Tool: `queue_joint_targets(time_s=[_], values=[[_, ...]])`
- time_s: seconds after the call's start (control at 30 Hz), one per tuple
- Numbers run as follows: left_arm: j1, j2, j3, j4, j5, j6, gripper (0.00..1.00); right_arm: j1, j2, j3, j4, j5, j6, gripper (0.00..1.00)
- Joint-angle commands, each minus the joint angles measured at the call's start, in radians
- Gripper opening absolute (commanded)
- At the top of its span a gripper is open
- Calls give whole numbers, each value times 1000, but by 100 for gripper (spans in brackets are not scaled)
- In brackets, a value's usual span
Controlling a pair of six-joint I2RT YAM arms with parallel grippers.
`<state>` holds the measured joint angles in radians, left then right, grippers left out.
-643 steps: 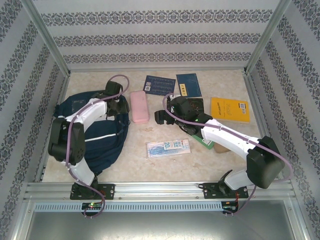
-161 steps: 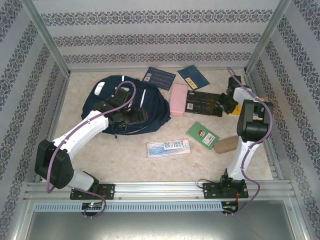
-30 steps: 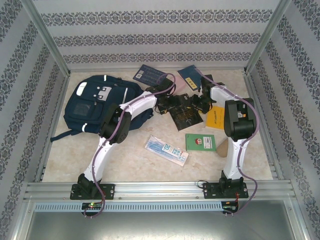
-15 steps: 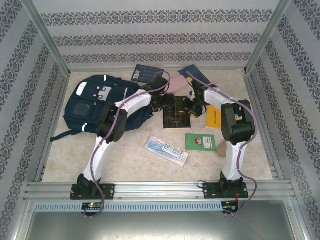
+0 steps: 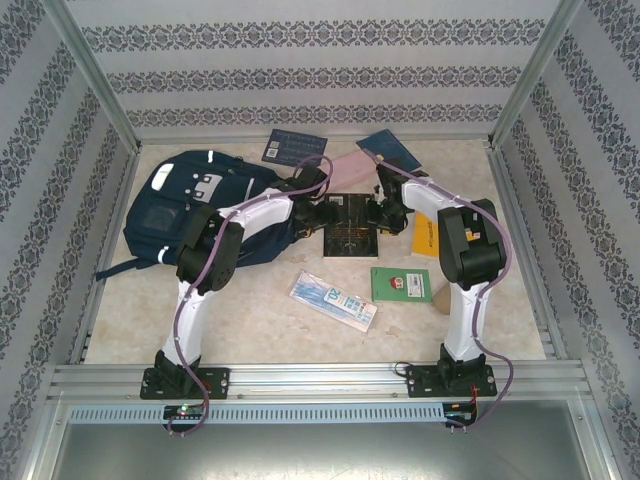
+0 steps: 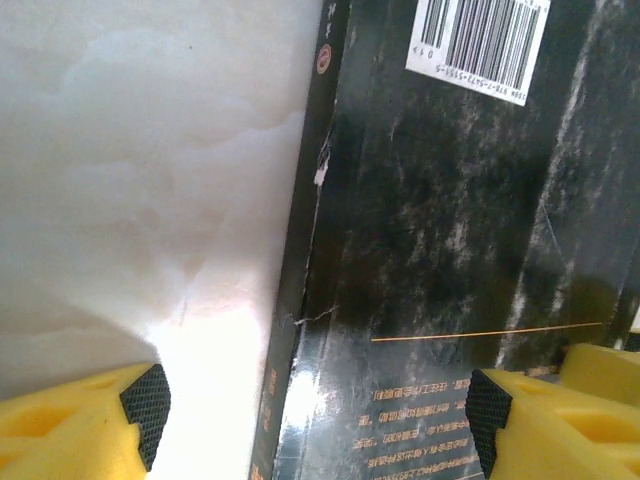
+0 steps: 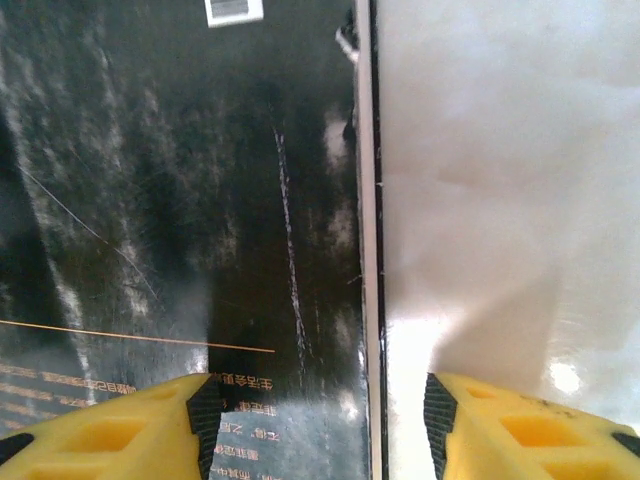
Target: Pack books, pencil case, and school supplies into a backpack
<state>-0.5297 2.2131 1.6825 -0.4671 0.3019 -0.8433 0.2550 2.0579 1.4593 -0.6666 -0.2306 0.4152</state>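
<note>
A black book with a gold pattern (image 5: 350, 227) lies flat on the table's middle. My left gripper (image 5: 319, 210) stands open over its left edge, and my right gripper (image 5: 386, 210) stands open over its right edge. In the left wrist view the black book (image 6: 450, 240) has its spine between the fingertips (image 6: 146, 404) of the left gripper (image 6: 315, 420). In the right wrist view the book (image 7: 180, 200) has its page edge inside the right gripper (image 7: 320, 410). The backpack (image 5: 185, 215) lies at the left. The pink pencil case (image 5: 352, 165) sits behind the book. The school supplies packet (image 5: 333, 300) lies nearer.
Two dark blue books (image 5: 294, 147) (image 5: 388, 150) lie by the back wall. A yellow-orange book (image 5: 424, 238) is partly under the right arm. A small green book (image 5: 400, 283) and a brown object (image 5: 443, 296) lie at the front right. Patterned walls enclose the table.
The black book has turned from slanted to square and shifted slightly left between the grippers. The pink pencil case has come more into view behind it. Both grippers sit closer to the book's edges.
</note>
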Motion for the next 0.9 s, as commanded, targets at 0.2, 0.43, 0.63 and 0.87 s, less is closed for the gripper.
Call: queue_joint_targets(time_s=[0.2, 0.43, 0.63, 0.87], values=[[-1, 16, -52, 241, 225, -115, 78, 53, 42, 32, 23, -80, 36, 53], [0, -2, -74, 458, 375, -207, 75, 57, 28, 32, 57, -156, 76, 53], [-1, -78, -110, 601, 447, -234, 75, 50, 12, 14, 76, -173, 93, 53], [0, -116, -178, 705, 487, -253, 70, 29, -18, -12, 88, -176, 100, 53]])
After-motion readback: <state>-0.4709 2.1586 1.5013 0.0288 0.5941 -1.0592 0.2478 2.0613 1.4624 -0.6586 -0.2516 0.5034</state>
